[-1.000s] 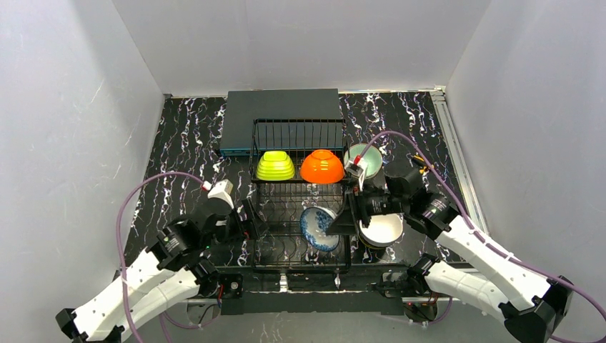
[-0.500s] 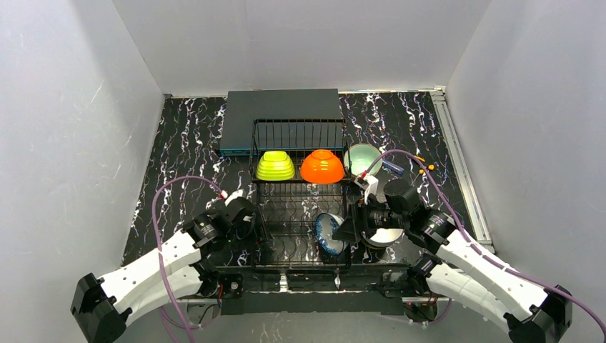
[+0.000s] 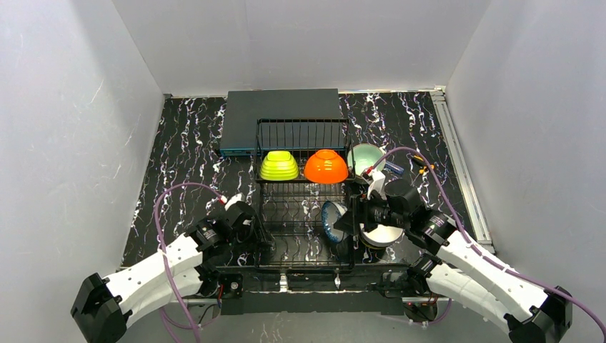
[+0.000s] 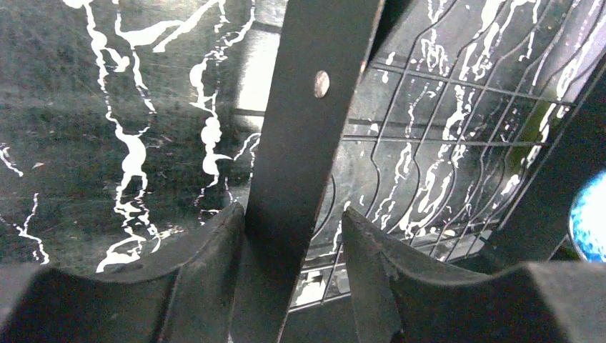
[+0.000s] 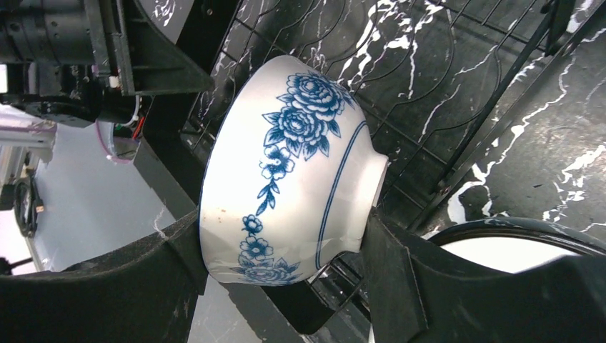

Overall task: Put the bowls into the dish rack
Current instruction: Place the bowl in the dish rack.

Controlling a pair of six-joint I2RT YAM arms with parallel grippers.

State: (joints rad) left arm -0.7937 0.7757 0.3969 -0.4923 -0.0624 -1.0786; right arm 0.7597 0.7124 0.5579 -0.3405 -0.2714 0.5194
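The black wire dish rack (image 3: 300, 207) stands mid-table, with a lime green bowl (image 3: 279, 166) and an orange bowl (image 3: 326, 166) upside down on its back tier. My right gripper (image 3: 343, 220) is shut on a blue-white patterned bowl (image 5: 286, 171), held on edge over the rack's front right part. In the right wrist view the pads (image 5: 389, 250) press the bowl's rim and foot. My left gripper (image 4: 293, 214) is open and straddles the flat black bar (image 4: 307, 107) on the rack's left side. One finger touches the bar and the other stands off it.
A mint bowl (image 3: 366, 158) sits just outside the rack's right back corner. A white bowl (image 3: 381, 234) lies under my right wrist. A flat dark grey box (image 3: 279, 114) lies behind the rack. White walls close in both sides.
My left gripper reached the rack's left bar and its jaws narrowed around it. The right gripper turned the patterned bowl more upright and drew it right. The rack shifted slightly right.
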